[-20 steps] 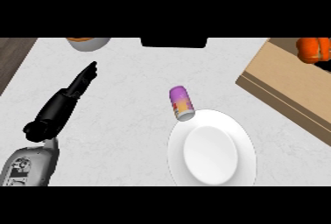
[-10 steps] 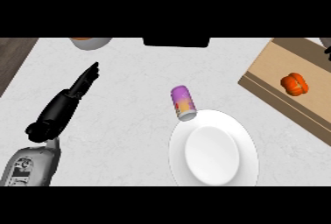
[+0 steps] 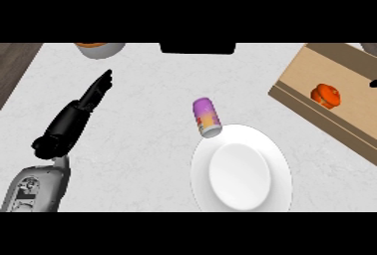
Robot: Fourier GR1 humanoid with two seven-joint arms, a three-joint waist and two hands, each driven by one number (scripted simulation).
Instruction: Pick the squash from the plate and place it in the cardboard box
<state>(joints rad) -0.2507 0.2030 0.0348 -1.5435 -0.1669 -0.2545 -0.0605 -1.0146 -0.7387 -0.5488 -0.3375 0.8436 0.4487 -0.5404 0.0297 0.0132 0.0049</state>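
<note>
One orange lobed squash (image 3: 326, 95) inside the tan cardboard box (image 3: 309, 74), apart from the white round plate (image 3: 242, 174).
Left black hand (image 3: 83, 105) flat, fingers straight; purple-orange can (image 3: 207, 117) label unreadable.

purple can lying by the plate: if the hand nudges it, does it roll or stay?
Likely rolls: the purple can lies on its side on the bare counter, a round body with nothing chocking it except the plate rim at its lower end. That rim may stop or pivot it. It looks rigid, probably smooth, so straight fingers might slip along it.
</note>
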